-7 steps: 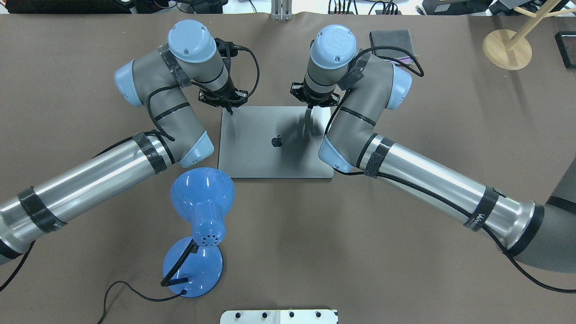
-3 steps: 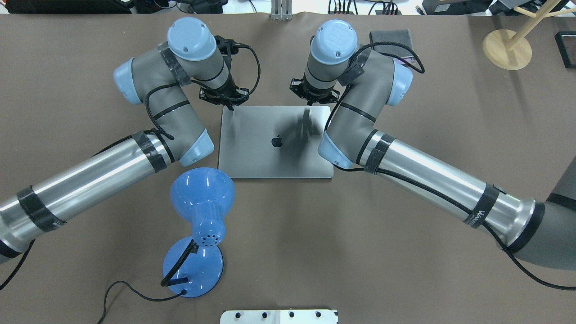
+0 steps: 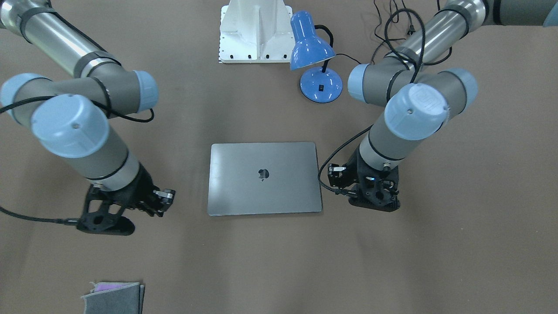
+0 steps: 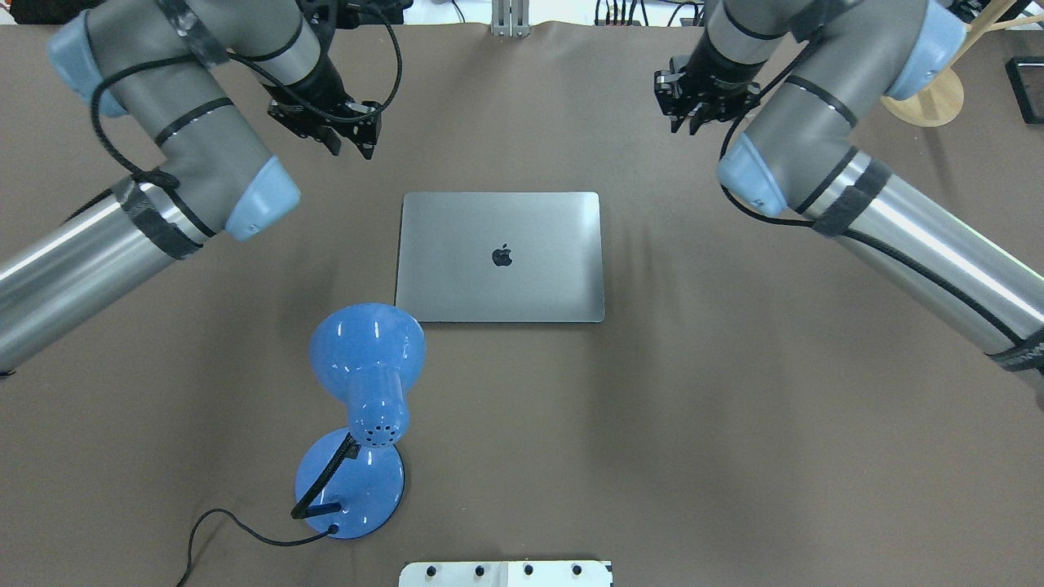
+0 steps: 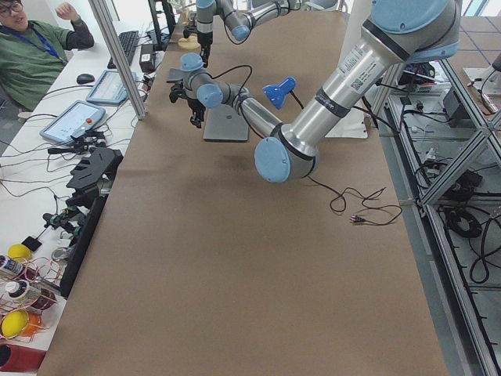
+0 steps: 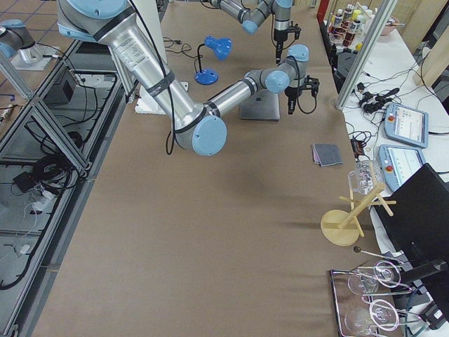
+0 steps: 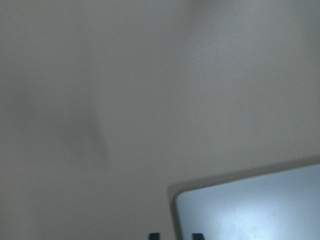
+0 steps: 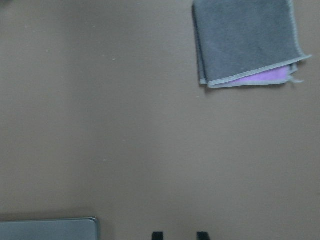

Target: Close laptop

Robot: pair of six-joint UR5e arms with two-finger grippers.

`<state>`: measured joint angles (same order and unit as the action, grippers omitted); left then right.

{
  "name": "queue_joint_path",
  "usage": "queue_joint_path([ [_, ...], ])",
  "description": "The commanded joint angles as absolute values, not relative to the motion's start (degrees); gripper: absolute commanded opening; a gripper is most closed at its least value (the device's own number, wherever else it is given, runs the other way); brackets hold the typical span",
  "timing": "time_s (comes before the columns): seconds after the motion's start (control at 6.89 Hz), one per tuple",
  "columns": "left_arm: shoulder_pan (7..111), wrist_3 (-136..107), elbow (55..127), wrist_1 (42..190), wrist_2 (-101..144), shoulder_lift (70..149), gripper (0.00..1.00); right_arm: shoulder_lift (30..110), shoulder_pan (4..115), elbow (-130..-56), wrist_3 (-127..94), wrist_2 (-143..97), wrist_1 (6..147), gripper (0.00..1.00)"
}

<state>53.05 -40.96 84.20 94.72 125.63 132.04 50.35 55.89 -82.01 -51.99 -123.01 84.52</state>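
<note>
- Nothing of the closing appears left: the slim space-grey metal laptop (image 4: 501,257) is seen lying flat at the table's middle, lid fully down, logo up.
- Beyond it, the left gripper (image 4: 352,143) and right gripper (image 4: 693,122) are held raised, well apart from it; fingers narrowly parted, nothing held.

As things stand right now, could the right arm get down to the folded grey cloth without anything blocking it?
Probably yes. The right gripper hangs over bare table, and the folded grey cloth lies apart on open table with nothing on it. The closed laptop sits off to the other side, out of the way.
</note>
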Motion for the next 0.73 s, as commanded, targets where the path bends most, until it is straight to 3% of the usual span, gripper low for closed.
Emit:
queue_joint_path([
  [0.0,59.30,-28.54,98.72,81.70,128.58,123.71,0.98,59.90,62.72,-87.61,-36.72,-125.50,86.31,1.00],
  [0.29,66.32,-14.58,105.63,78.49,129.46,112.73,0.98,72.80,71.40,-93.06,-21.53,-129.00,86.48,1.00],
  [0.58,75.89,2.04,105.30,78.40,130.25,103.14,0.98,84.41,80.12,-95.52,-5.26,-129.37,86.48,1.00],
])
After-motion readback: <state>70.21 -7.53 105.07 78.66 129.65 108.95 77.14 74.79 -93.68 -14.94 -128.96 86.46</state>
